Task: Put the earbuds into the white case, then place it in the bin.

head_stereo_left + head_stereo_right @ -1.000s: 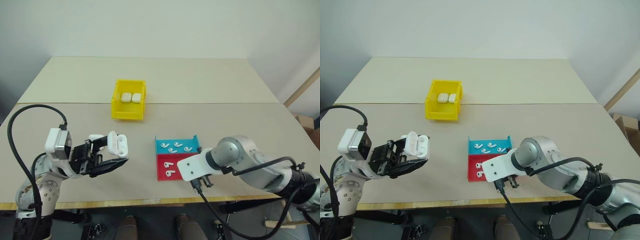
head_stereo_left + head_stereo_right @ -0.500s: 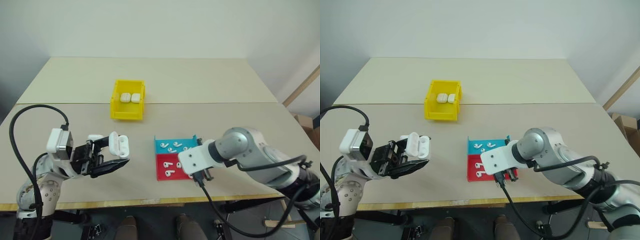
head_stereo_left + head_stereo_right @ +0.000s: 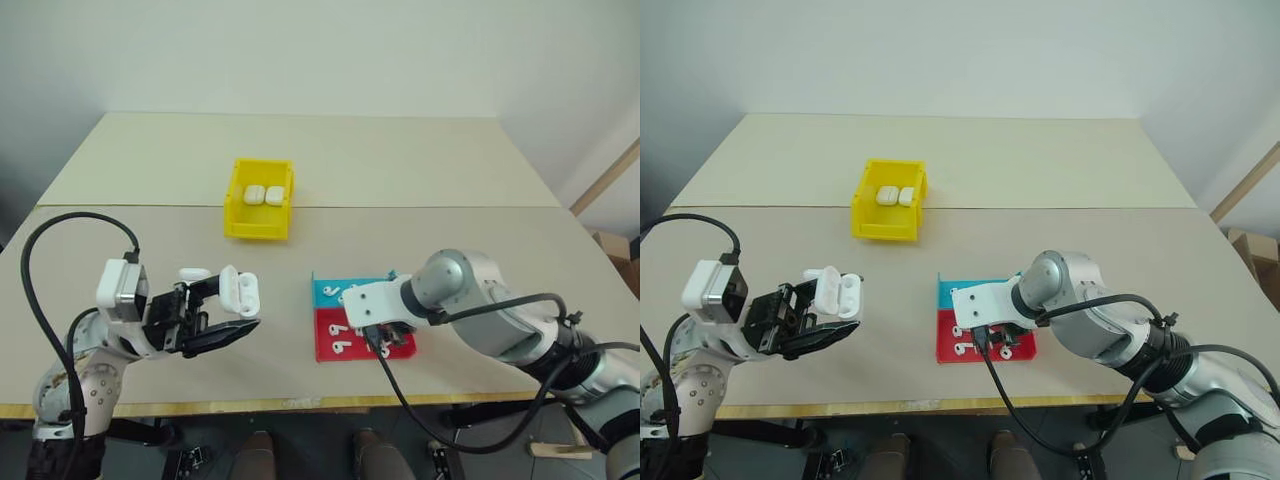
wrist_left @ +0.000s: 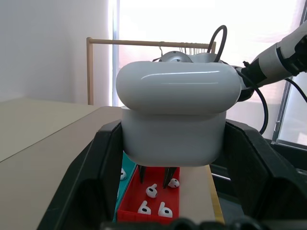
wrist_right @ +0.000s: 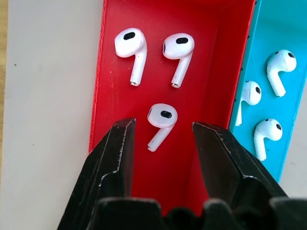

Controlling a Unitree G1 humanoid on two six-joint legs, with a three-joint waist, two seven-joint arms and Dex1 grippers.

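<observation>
Stereo head views and two wrist views of a beige tabletop (image 3: 420, 170). The left gripper (image 3: 222, 308) is clamped on the white case (image 3: 238, 289), holding it above the tabletop at the robot's left with its lid flipped open; in the left wrist view the case (image 4: 178, 115) sits squarely between the two black fingers (image 4: 103, 158), which press on both of its side walls.

The right gripper (image 5: 163, 143) points steeply down over the red tray (image 5: 211, 57), its fingers partly spread with a gap between the tips. One of the earbuds (image 5: 160, 120) lies on the tray floor in that gap, touched by neither finger as far as can be seen. Two more earbuds (image 5: 132, 52) lie side by side farther along the same tray, stems parallel. The adjoining blue tray (image 5: 288, 28) shares a wall with the red one and holds three earbuds (image 5: 280, 67) in the right wrist view.

The bin (image 3: 259, 198), bright yellow, stands near the middle of the tabletop, well apart from both trays and both grippers. Two closed white cases (image 3: 264, 195) lie side by side inside it, touching or nearly so. In the head views the two trays (image 3: 950, 345) lie near the front edge of the tabletop, partly covered by the right wrist.
</observation>
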